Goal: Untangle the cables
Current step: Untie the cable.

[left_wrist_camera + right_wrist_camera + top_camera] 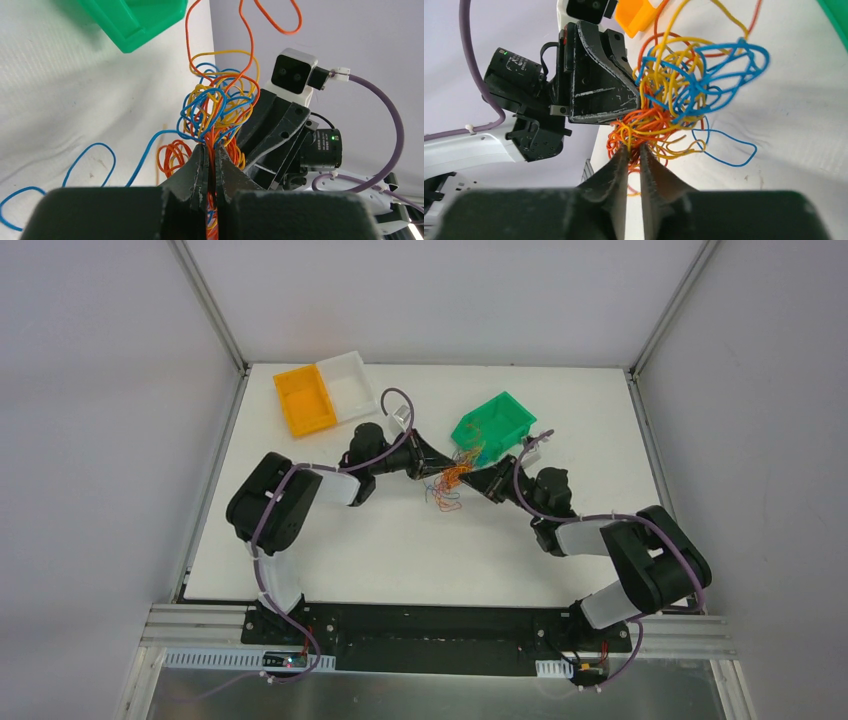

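Observation:
The cables [452, 480] are a curly clump of orange, yellow, blue and red wires, held up between both grippers in the middle of the table. My left gripper [211, 149] is shut on a bundle of orange strands, and the clump [217, 107] fans out above its tips. From the other side, my right gripper [634, 149] has its tips closed to a narrow gap on orange and yellow strands at the clump's lower edge [649, 127]. Blue loops [719, 75] hang out to the right. The two grippers face each other almost tip to tip [437, 472] [478, 478].
A green bin [492, 425] stands just behind the clump. Orange [305, 400] and white [350, 385] bins sit at the back left. Loose blue and orange strands [100, 160] trail on the white table [400, 540].

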Tool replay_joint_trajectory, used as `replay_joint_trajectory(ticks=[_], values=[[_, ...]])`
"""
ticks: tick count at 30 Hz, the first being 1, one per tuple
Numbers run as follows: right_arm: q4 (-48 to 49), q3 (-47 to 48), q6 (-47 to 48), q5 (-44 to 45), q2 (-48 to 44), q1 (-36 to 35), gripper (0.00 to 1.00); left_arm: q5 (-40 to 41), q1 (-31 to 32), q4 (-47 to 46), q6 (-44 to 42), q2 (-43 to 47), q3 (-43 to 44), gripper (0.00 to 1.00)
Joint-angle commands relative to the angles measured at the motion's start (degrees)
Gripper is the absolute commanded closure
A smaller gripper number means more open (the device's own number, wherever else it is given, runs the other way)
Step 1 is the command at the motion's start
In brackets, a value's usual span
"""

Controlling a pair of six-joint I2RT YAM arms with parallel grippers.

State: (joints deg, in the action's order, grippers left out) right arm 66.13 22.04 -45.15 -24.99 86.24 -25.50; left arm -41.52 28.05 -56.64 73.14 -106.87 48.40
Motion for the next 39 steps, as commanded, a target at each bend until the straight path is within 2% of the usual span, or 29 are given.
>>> replay_joint_trajectory(ticks=[1,4,5,11,14,19,23,25,26,29,30,31,33,34,35,39], values=[[3.0,0.0,-0.7,-0.1,-2.3,0.8,0.91,0.7,-1.0,2.9,-5.4,4.4,0.9,1.0],[-1.3,-1.2,-0.5,3.8,-4.4,2.6,0.95,1.4,-2.8,10.2,-10.5,8.3,0.2,1.0],[-4.9,-1.3,-0.2,6.3,-5.5,3.3,1.0,1.8,-3.7,12.7,-12.5,9.7,-0.3,1.0],[-29.6,-0.3,0.5,21.7,-12.9,7.6,1.0,8.2,-10.6,32.5,-27.3,20.5,-3.8,1.0],[-32.3,-0.8,1.2,24.4,-16.0,8.4,1.0,13.3,-10.7,42.5,-36.0,24.7,-3.8,1.0],[-43.1,-0.8,2.0,38.2,-23.4,9.0,1.0,22.6,-10.7,51.0,-42.6,29.7,-6.1,1.0],[-50.3,-1.8,0.8,49.6,-30.8,9.3,1.0,37.9,-10.7,56.4,-43.6,33.8,-8.6,1.0],[-49.8,-2.8,0.7,50.9,-33.2,9.3,1.0,38.3,-10.7,56.4,-45.3,34.7,-10.0,1.0],[-48.3,-3.4,1.6,49.4,-33.6,9.3,1.0,36.0,-10.7,55.3,-47.1,34.7,-10.6,1.0],[-41.7,-2.5,7.3,37.0,-31.1,8.7,0.99,27.1,-10.7,51.5,-50.7,33.2,-11.1,1.0],[-40.0,-1.6,9.9,33.5,-29.6,7.8,0.91,24.1,-10.6,50.0,-50.9,32.5,-11.2,1.0],[-38.9,-0.7,11.6,31.0,-28.1,6.2,0.79,21.1,-10.4,47.6,-50.7,31.8,-11.7,1.0],[-37.0,1.2,16.1,29.2,-24.9,1.7,0.48,15.4,-9.7,42.4,-50.7,30.7,-12.8,1.0],[-37.4,2.7,18.2,29.3,-23.6,-0.9,0.37,14.2,-8.8,40.9,-51.1,30.5,-13.1,1.0],[-37.3,3.9,20.4,29.1,-22.0,-3.2,0.31,13.4,-8.0,39.9,-51.8,30.3,-13.3,1.0],[-36.6,9.4,24.2,21.3,-13.2,-8.3,0.26,9.3,-5.3,38.0,-53.6,30.3,-12.7,0.99]])
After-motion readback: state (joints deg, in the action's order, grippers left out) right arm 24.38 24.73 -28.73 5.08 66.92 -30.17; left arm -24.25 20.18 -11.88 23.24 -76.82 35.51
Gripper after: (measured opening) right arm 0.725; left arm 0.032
